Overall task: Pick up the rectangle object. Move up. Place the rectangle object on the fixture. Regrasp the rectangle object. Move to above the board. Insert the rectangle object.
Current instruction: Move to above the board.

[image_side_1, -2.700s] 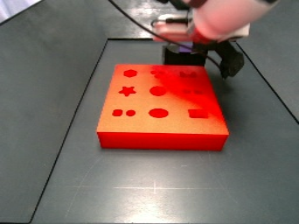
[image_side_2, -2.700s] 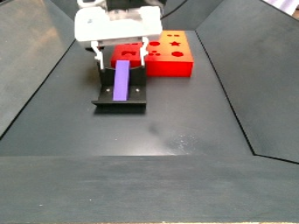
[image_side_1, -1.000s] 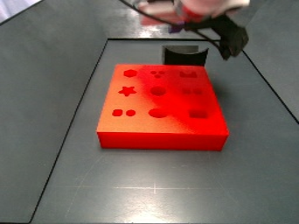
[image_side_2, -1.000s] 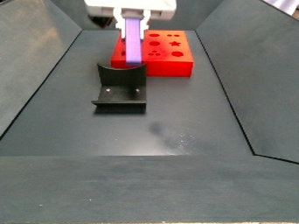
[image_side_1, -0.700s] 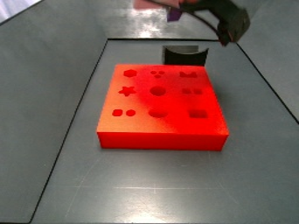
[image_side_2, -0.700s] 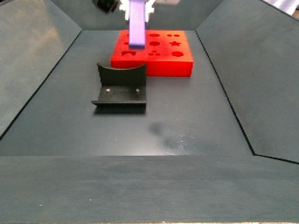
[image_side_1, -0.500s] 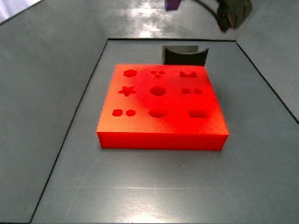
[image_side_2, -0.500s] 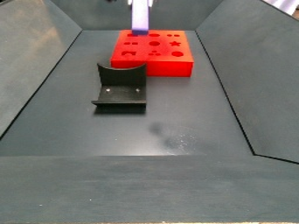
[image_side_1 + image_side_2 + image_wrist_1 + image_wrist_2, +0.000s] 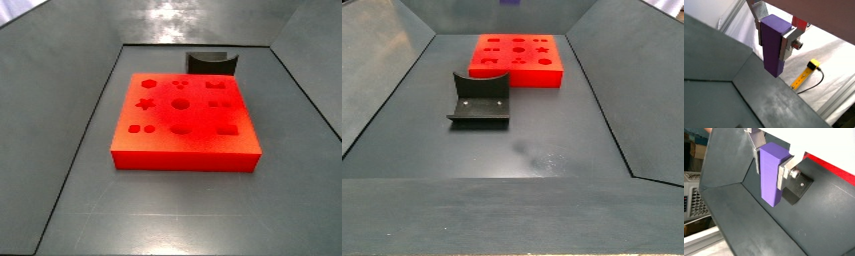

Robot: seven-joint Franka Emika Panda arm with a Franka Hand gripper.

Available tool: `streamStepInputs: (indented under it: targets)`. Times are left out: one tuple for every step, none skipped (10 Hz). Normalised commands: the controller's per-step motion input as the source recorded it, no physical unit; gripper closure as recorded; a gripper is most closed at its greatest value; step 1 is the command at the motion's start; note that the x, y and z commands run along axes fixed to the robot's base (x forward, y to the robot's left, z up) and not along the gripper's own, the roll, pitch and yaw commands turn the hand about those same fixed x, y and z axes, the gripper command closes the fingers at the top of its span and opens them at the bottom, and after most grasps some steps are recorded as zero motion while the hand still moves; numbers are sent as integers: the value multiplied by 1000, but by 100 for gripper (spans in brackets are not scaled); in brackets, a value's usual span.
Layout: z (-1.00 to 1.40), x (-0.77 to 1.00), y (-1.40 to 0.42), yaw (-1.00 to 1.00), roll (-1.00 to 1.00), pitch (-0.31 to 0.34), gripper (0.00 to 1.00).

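Purple rectangular block carried high toward the board

The purple rectangular block (image 9: 773,44) is clamped between the silver-fingered gripper (image 9: 771,165), hanging lengthwise for insertion; the dark L-shaped fixture (image 9: 480,101) stands empty at left-centre, the red board with shaped holes (image 9: 520,58) behind it.

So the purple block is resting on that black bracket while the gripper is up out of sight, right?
Not quite. The fixture is bare in both side views. Both wrist views show the purple block clamped between the fingers of the gripper, which is indeed raised almost out of the side views.
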Motion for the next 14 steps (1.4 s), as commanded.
streamStepInputs:
  targets:
    - [484,-56,-16,53,-48,94,100]
    - [307,-34,-14,64,-43,95,100]
    - [239,-240,-1000,-139,-1000,49,100]
    - [232,-234,-1000,-138,-1000,45,100]
    - [249,-250,-1000,-134,-1000,46,100]
    - [242,-258,-1000,-131,-1000,52,100]
    - [251,-263,-1000,-128,-1000,61,100]
    - [254,-261,-1000,-126,-1000,66,100]
    - [261,-257,-1000,-118,-1000,81,100]
    - [216,-193,-761,-103,-1000,90,100]
    - [136,-117,-459,-97,-1000,94,100]
    - [80,-75,-248,-87,-1000,94,100]
    - [54,-61,-122,-79,-1000,81,100]
    - [25,-80,-40,-54,-864,42,100]
